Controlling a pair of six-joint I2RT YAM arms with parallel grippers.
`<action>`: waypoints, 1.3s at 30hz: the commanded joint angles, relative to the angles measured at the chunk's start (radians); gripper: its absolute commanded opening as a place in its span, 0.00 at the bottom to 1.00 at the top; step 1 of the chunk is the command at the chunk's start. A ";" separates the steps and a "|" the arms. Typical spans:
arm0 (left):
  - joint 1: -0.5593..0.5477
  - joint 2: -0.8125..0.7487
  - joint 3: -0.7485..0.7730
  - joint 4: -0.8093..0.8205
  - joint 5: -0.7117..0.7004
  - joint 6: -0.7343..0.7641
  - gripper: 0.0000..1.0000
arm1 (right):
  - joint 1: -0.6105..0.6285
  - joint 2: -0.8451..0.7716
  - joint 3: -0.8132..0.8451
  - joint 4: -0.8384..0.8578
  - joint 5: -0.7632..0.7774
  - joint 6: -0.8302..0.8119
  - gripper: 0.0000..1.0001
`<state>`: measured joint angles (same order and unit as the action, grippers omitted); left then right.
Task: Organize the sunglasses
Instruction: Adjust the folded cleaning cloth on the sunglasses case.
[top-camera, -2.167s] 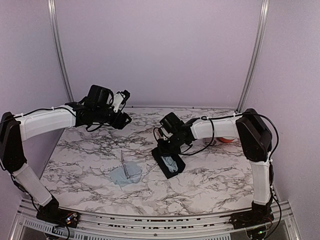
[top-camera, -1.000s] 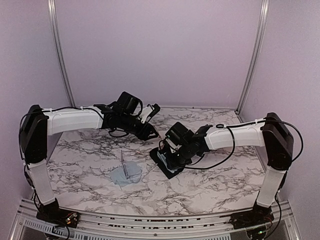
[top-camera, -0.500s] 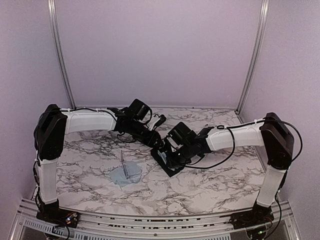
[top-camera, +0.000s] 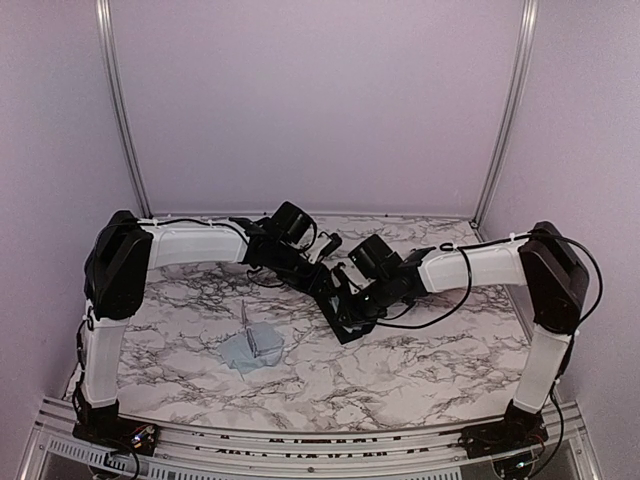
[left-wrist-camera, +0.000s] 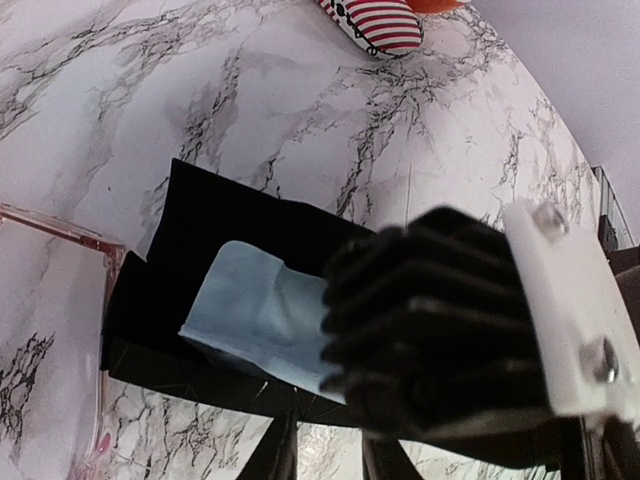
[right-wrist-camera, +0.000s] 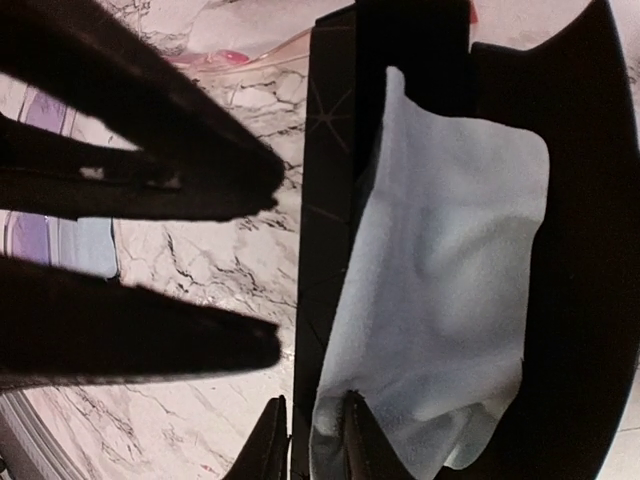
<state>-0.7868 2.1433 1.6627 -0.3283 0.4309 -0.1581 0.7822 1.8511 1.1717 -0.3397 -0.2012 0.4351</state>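
The black case (top-camera: 350, 325) lies open mid-table with a pale blue cloth (right-wrist-camera: 450, 250) inside. My right gripper (right-wrist-camera: 310, 415) stands astride its side wall, one finger on the cloth and one outside, jaws slightly open. My left gripper (left-wrist-camera: 328, 440) points at the case's (left-wrist-camera: 220, 215) outer edge, jaws apart with only marble between them. A clear pink-tinged sunglasses frame (left-wrist-camera: 60, 228) lies just beside the case. Further left, on a bluish cloth (top-camera: 252, 352), lies what looks like a thin wire-framed pair (top-camera: 247, 322).
A stars-and-stripes case (left-wrist-camera: 380, 25) lies farther back on the marble table (top-camera: 430, 360). Both arms cross over the table's middle, their wrists close together. The right gripper's body (left-wrist-camera: 440, 320) fills much of the left wrist view.
My left arm has swung right until its fingers reach the case. The right gripper has drawn back a little, the case has shifted with it, and its jaws have eased apart.
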 joint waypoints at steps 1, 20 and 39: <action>-0.006 0.031 0.074 -0.007 -0.020 -0.034 0.23 | 0.003 -0.064 0.047 -0.032 0.016 -0.012 0.23; -0.008 0.166 0.182 -0.035 -0.002 -0.034 0.15 | 0.002 -0.006 0.059 -0.072 0.115 -0.022 0.04; -0.006 0.209 0.206 -0.112 -0.159 -0.003 0.09 | 0.001 0.126 0.031 -0.037 0.076 -0.094 0.03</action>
<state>-0.7914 2.3360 1.8526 -0.3927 0.3210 -0.1757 0.7818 1.9358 1.2179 -0.3962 -0.0990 0.3889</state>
